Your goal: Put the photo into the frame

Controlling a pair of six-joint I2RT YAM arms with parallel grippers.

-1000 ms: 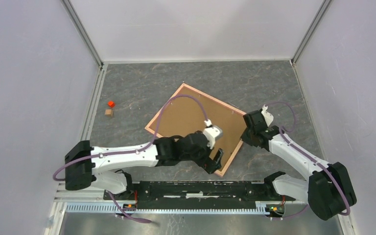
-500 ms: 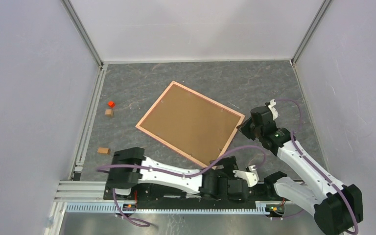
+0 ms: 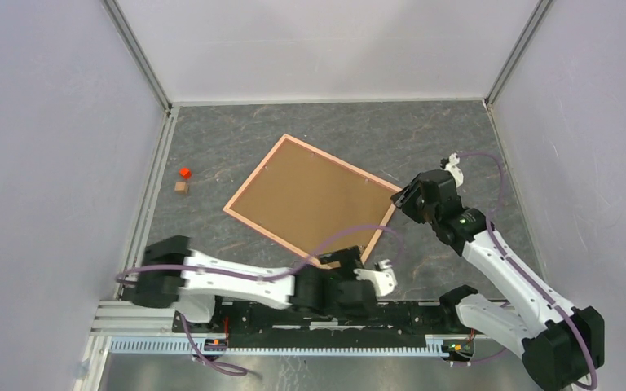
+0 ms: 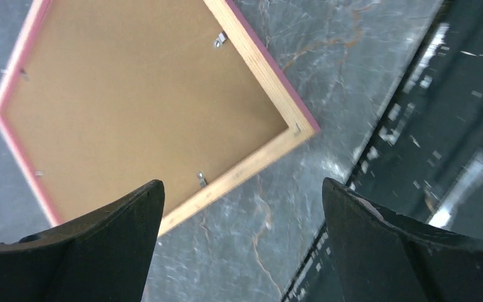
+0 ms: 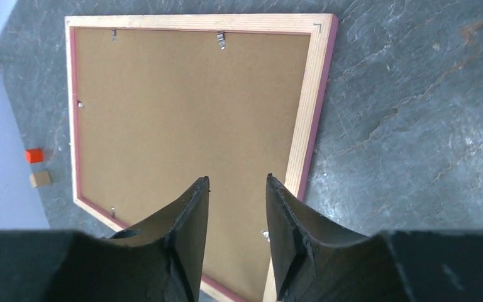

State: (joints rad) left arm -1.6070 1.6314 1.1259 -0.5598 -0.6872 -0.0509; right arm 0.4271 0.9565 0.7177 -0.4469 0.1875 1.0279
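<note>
- Apparently near its close: the frame (image 3: pixel 255 173) lies back-up and skewed mid-table, the brown backing board (image 3: pixel 310 199) seated inside its rails.
- Nowhere in any view is the photo; it may sit beneath the board, but that cannot be confirmed.
- Small metal tabs (image 4: pixel 200 178) dot the inner rails; whether they are turned to lock the board is too small to tell, and that is likely all that remains.
- Left gripper (image 4: pixel 242 185) hangs off the frame's near corner, fingers spread wide, holding nothing.
- Right gripper (image 5: pixel 237 179) hovers above the board by the right-hand corner, fingers a narrow gap apart, gripping nothing.
- A red block (image 3: pixel 184 172) and a tan block (image 3: pixel 181 186) sit close together, well left of the frame on the grey table (image 3: pixel 236 130); nothing obstructs the work.
</note>
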